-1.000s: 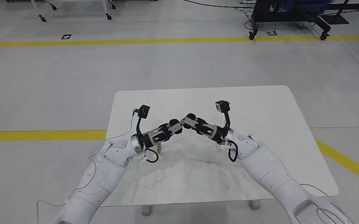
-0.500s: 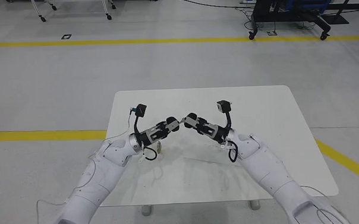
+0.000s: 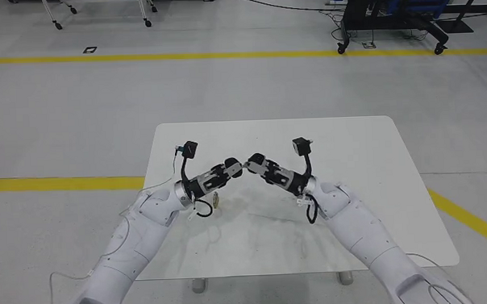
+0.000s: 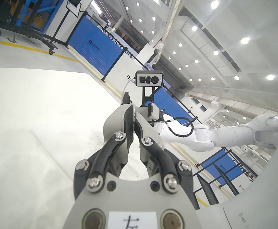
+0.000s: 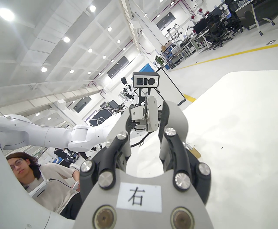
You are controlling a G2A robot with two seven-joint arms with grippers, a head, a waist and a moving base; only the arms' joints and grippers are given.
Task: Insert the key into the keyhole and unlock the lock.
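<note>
Two grippers meet tip to tip in the air above the white table (image 3: pixel 372 147). The left gripper (image 4: pixel 133 113) has its fingers pressed together. The right gripper (image 5: pixel 147 113) has its fingers spread, one on each side of the left tips. You cannot tell if they touch.

The key is too tiny to make out. My guess is the left pads pinch it. A small tan block with a silver loop, likely the lock (image 5: pixel 194 152), lies on the table near the left arm, half hidden behind a right finger link.

I think the key is thin, hard and slippery, so pinch its flat wide head and leave the toothed end free. The lock looks hard and heavy for its size and may slide, so hold its body. Its keyhole is hidden.
</note>
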